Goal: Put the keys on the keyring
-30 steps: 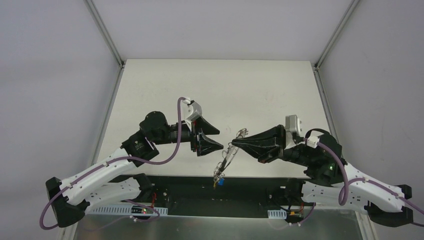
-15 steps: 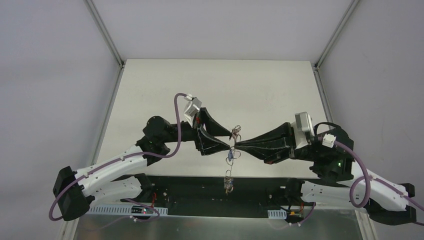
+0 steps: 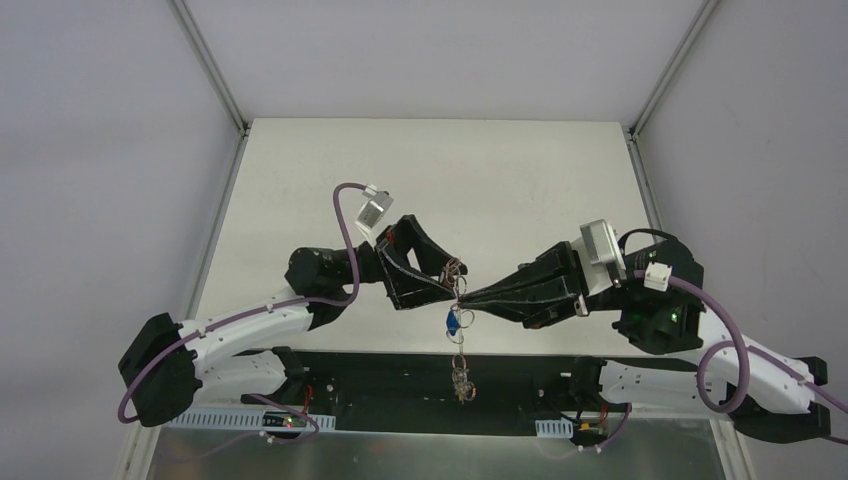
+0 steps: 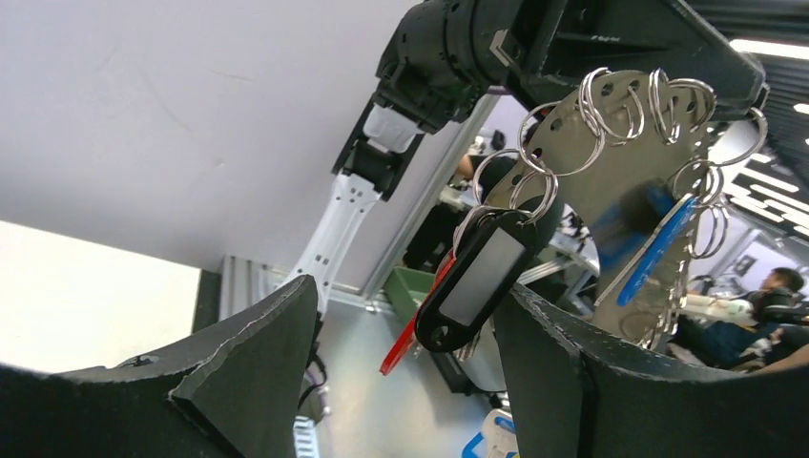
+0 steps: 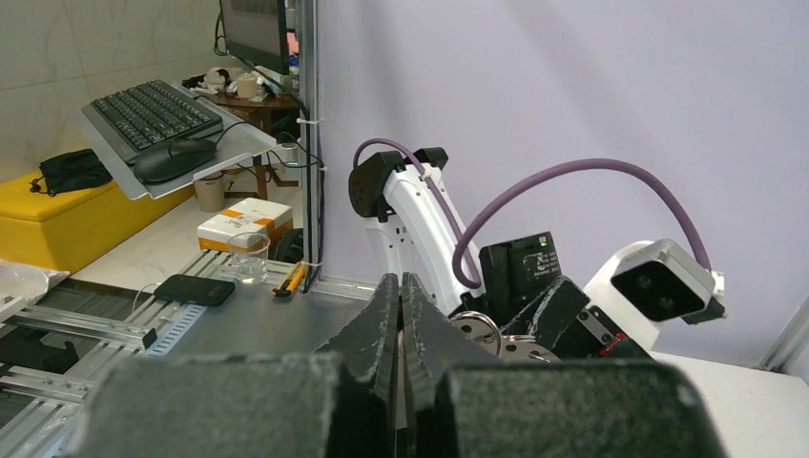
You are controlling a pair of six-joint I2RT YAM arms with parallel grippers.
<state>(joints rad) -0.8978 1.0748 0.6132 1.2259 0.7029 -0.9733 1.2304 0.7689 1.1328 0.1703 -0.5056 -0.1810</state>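
1. Top external view gives you the layout. The left gripper [image 3: 452, 282] and right gripper [image 3: 466, 295] meet tip to tip, low in the middle of the frame. The keyring [image 3: 461, 378] hangs from that meeting point as a thin string running down the frame, across the dark strip [image 3: 380, 375] at the table's near edge. A blue key [image 3: 453, 320] sits on it just below the tips.
2. Left wrist view shows you what the top view cannot: rings threaded through a silvery holed plate [image 4: 620, 181] at upper right. A black tag [image 4: 474, 286] with a pale label and a red key [image 4: 412, 334] dangle at centre.
3. Right wrist view hides nearly all of it; you see only a couple of rings just past the fingers.
4. For room, the pale table [image 3: 330, 190] stretches toward the upper edge behind both grippers, and the side rails [image 3: 215, 250] are well apart from the arms.
5. The left gripper stands wide, with the tag and red key hanging between its fingers [image 4: 248, 382]. The right gripper's fingers are pressed together, apparently pinching the keyring's upper end, though the pinch itself is hidden from you.
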